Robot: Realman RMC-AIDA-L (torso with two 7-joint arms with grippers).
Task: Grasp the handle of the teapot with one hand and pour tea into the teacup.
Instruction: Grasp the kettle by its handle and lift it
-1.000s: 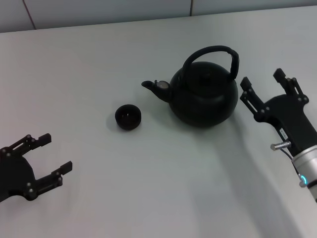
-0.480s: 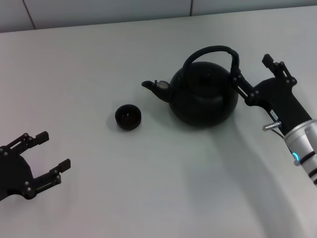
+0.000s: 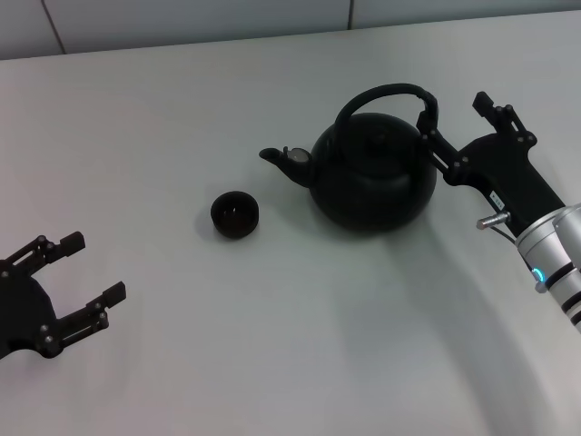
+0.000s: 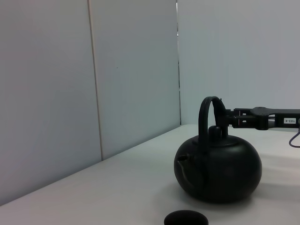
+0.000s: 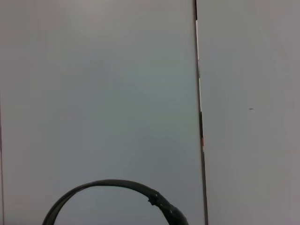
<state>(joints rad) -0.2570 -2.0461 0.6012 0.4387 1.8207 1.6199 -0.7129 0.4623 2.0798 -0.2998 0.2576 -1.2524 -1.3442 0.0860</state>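
head view: the right gripper [image 3: 456, 129] has closed in from the teapot's right since a second ago, its spread fingers now bracketing the end of the arched handle [image 3: 386, 94] without pinching it. the round matte-black teapot [image 3: 372, 173] sits upright mid-table, spout toward the small bowl-like teacup [image 3: 235, 214] on its left. the left gripper [image 3: 77, 277], fingers apart, has barely moved.

left wrist view: the right gripper's fingers [image 4: 243, 118] reach the hoop level.

right wrist view: only the handle's arc [image 5: 117, 193] shows.

Black, screw-studded linkage-fingered right gripper [image 3: 458, 127] on a silver wrist with a blue light.
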